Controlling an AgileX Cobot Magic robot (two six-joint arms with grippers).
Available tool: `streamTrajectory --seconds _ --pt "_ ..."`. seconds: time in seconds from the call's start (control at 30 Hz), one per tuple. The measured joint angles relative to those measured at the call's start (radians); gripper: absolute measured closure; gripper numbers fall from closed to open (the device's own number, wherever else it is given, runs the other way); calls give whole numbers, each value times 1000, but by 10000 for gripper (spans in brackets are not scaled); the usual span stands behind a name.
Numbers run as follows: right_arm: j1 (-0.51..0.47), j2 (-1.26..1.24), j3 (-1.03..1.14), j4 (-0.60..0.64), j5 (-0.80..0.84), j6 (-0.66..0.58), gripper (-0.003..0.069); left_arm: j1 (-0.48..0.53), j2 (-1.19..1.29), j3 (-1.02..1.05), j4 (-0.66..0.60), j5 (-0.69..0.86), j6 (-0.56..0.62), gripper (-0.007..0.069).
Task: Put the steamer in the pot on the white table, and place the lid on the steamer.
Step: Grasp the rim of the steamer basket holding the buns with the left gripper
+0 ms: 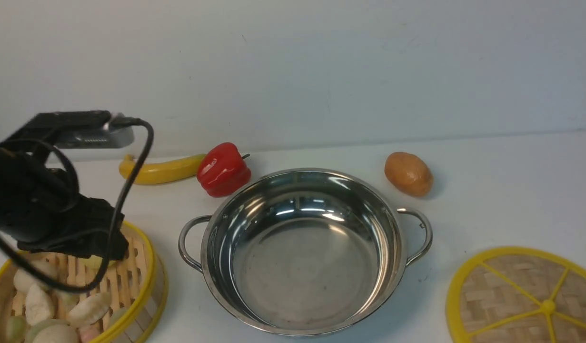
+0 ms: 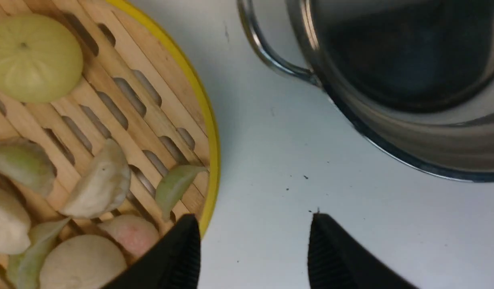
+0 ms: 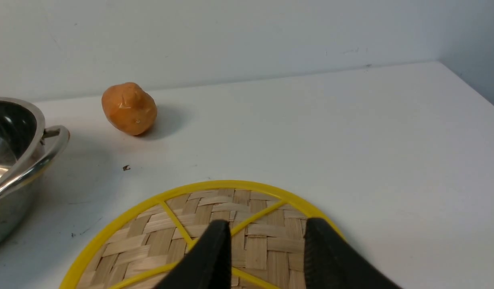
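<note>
Front view: the steamer (image 1: 147, 281) sits on the desk (image 1: 502, 190) at lower left, beside the steel pot (image 1: 302, 267) at centre. The lid (image 1: 511, 295) lies flat at lower right. The left end effector (image 2: 255, 218) hangs over the steamer's rim, fingers apart, one inside and one outside. The right end effector (image 3: 267, 226), fingers apart, hovers over the lid.

Light bright, even, diffuse, from overhead. Bench (image 1: 511, 181) matte, faint blue-grey cast. Soft shadow beside potato (image 1: 409, 174); broader soft shadow under pot (image 1: 302, 252) rim. Pot interior shows streaked white glare and reflections. Front view slightly soft, compression haze. Left wrist view: pot wall dark, smeared, out of focus; left fingers (image 2: 178, 261) blurred at frame edge. Right wrist view: lid (image 3: 263, 241) weave sharp, right fingers (image 3: 331, 257) soft.
</note>
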Motion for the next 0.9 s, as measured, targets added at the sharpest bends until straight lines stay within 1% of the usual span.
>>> streamTrajectory --seconds 0.2,0.3,0.57,0.77,0.9 --pt "0 0 0 0 0 0 418 0 211 -84 34 1 -9 278" --pt "0 0 0 0 0 0 418 0 231 -98 35 -6 -9 278" --pt "0 0 0 0 0 0 418 0 279 -107 45 -107 7 278" --pt "0 0 0 0 0 0 418 -5 351 -107 44 -121 18 278" --pt "0 0 0 0 0 0 418 -26 383 -107 39 -154 18 278"
